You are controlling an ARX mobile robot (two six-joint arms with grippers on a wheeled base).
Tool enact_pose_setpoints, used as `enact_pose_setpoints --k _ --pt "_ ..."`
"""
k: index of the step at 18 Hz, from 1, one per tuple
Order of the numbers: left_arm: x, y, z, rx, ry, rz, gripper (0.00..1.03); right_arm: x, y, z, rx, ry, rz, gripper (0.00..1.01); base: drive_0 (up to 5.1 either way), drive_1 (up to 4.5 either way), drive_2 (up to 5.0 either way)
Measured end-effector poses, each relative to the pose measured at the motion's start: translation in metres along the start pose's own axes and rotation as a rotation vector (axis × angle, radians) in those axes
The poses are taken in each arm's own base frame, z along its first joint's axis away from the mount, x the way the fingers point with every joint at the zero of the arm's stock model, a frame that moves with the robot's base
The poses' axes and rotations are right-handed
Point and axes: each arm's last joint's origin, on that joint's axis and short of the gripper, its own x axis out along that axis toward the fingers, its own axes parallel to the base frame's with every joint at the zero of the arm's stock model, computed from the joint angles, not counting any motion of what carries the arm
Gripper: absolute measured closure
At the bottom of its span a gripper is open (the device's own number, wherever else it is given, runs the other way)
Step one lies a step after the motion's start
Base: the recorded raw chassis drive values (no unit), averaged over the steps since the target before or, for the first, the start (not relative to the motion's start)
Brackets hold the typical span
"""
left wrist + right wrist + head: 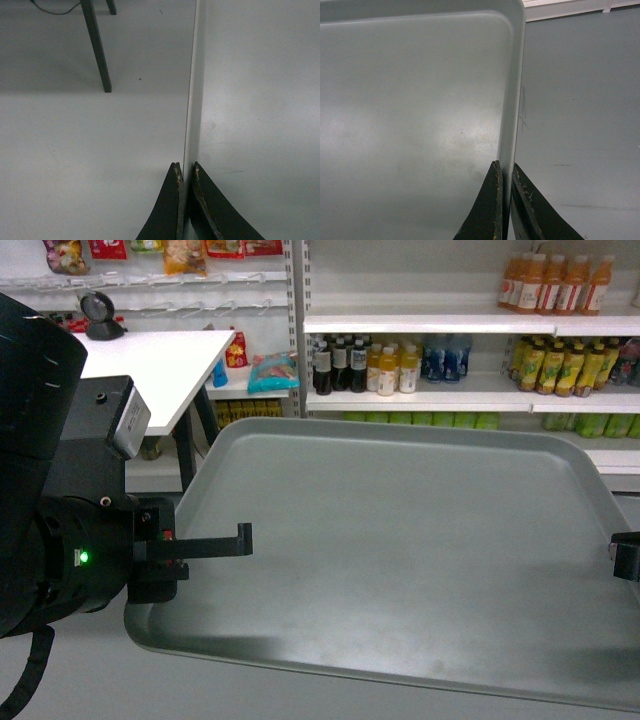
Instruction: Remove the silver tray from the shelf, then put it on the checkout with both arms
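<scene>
- The large flat grey-green silver tray (pixel 400 560) with rounded corners and a low rim hangs level in the air, held up at both short ends, clear of any surface; grey floor shows under it.
- The black left gripper (pixel 185 172) is pinched narrow on the tray's left rim, one finger (pixel 215 540) lying over the tray's inside.
- The black right gripper (pixel 504 172) clamps the right rim the same way; only a bit of it peeks in at the head view's right edge.
- Behind the tray stand glossy white shelves (pixel 440 400) of dark, yellow and orange bottles.
- To the far left the white flat-topped checkout (pixel 160 360) stands on dark legs, a black round-headed scanner (pixel 98 315) on it; the tray is well apart from it.
</scene>
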Motion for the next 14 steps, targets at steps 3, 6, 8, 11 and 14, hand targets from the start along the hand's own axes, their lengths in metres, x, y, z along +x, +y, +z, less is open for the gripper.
enact_pose_setpoints --k 3,6,8,11,14 --pt "0.0000 0.0001 -0.0004 0.001 0.004 0.001 1.00 0.0000 -0.0001 -0.0007 0.001 0.006 -0.001 0.98 -5.1 2.37 2.4" --pt "0.0000 0.0001 -0.0003 0.001 0.003 0.001 1.00 -0.0001 -0.0001 -0.0004 0.000 0.003 -0.001 0.98 -5.1 2.37 2.4" --pt "0.0000 0.0001 -0.0002 0.001 0.002 0.001 1.00 -0.0001 0.0000 -0.0002 0.000 0.001 -0.001 0.98 -5.1 2.37 2.4" --pt "0.0000 0.0000 0.0000 0.000 0.000 0.000 1.00 -0.0001 -0.0001 -0.0002 0.000 0.002 -0.001 0.98 -5.1 2.34 2.3" --pt "0.0000 0.0000 -0.0001 0.000 0.001 0.000 1.00 -0.0001 0.0000 -0.0001 0.000 0.001 -0.001 0.98 -5.1 2.34 2.3"
